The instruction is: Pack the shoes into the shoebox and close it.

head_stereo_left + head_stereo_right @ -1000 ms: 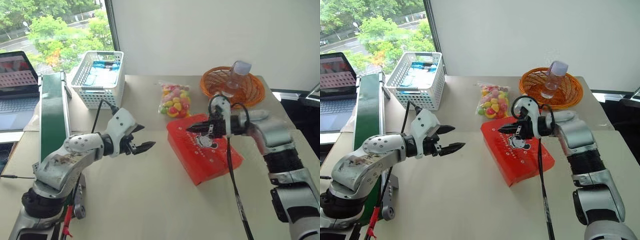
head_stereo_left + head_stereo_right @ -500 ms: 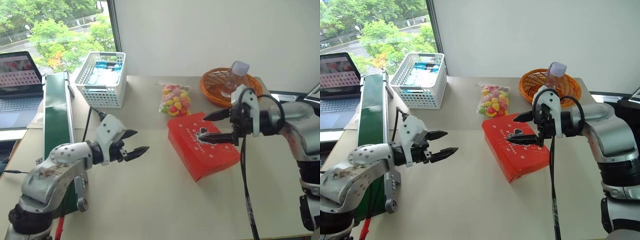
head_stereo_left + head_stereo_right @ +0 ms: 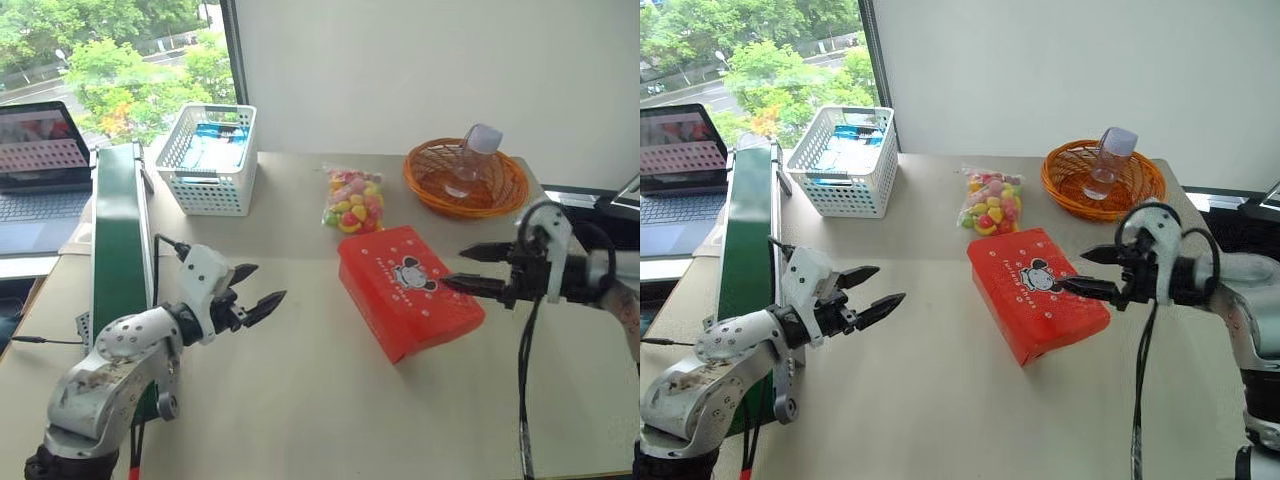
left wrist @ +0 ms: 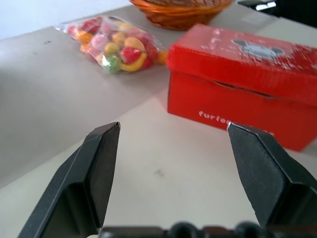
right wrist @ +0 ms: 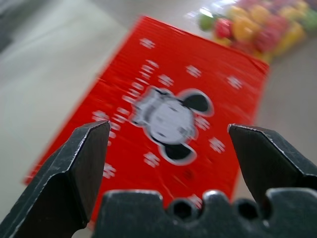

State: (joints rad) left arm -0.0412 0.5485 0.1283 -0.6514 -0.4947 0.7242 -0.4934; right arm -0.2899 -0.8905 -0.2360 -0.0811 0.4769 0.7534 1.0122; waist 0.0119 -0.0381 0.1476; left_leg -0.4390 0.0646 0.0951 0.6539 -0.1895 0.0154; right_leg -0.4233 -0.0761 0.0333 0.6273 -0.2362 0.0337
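Closed red shoebox [image 3: 408, 290] on worktop [image 3: 300, 400]: light, stiff cardboard, best gripped by its edges; left gripper [image 3: 252, 293] and right gripper [image 3: 470, 270] fingers wide, empty.

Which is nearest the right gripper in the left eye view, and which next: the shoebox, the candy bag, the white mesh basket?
From the right gripper:
1. Shoebox, right beside its fingertips, lid shut.
2. Candy bag, behind the box, toward the wall.
3. White mesh basket, far across the table by the window.

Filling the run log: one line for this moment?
shoebox: lid shut, on table | left pincer: open, empty | right pincer: open, empty, beside shoebox
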